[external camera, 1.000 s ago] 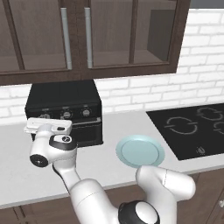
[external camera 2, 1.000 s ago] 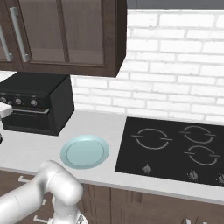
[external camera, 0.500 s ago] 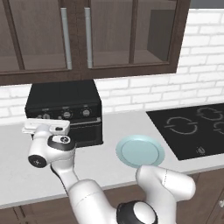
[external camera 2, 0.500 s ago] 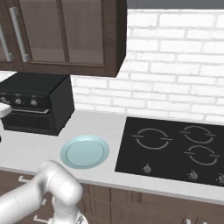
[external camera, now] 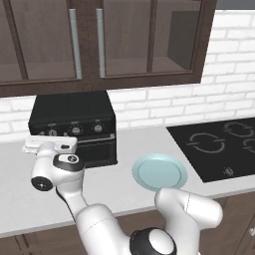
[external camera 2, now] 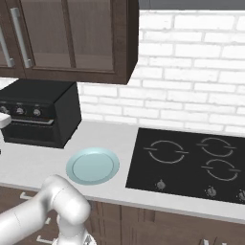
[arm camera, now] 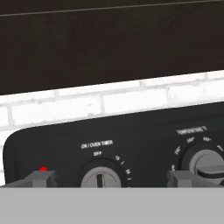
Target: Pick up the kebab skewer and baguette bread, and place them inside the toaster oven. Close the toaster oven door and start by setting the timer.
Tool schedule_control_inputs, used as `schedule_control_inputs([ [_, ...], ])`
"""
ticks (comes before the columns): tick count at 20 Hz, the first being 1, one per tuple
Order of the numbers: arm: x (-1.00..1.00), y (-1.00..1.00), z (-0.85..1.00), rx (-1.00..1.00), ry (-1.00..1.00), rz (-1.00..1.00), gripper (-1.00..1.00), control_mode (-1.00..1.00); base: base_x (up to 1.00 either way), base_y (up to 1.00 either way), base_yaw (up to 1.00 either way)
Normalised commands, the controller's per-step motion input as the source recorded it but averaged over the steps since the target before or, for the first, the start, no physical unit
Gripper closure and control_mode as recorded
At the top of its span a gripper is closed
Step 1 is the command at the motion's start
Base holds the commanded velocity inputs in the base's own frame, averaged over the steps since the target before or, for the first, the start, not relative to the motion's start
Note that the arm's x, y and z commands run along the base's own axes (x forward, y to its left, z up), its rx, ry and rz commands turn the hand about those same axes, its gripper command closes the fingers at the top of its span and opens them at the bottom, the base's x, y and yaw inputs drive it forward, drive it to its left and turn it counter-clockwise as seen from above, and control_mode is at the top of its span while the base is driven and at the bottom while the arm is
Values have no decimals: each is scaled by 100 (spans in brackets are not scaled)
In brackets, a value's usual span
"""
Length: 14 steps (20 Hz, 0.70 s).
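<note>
While our gripper (arm camera: 107, 178) gapes wide astride timer knob (arm camera: 101, 177), still on off, closing off-centre risks slipping.

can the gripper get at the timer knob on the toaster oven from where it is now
Probably yes. In the hand view the open gripper faces the toaster oven squarely, with the timer knob sitting between its fingertips and nothing visible between them. The door looks closed, so it should not block the approach.

Both base views overlook the counter (external camera: 114, 179); hand view faces toaster oven (arm camera: 131, 144) closely.
</note>
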Motion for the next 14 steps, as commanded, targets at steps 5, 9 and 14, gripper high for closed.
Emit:
schedule_control_inputs([
  [5,13,0,-8,0,0,2,-100,-100,0,0,0],
  [9,16,0,0,0,0,2,-100,-100,0,0,0],
  [14,1,0,0,0,0,2,-100,-100,0,0,0],
])
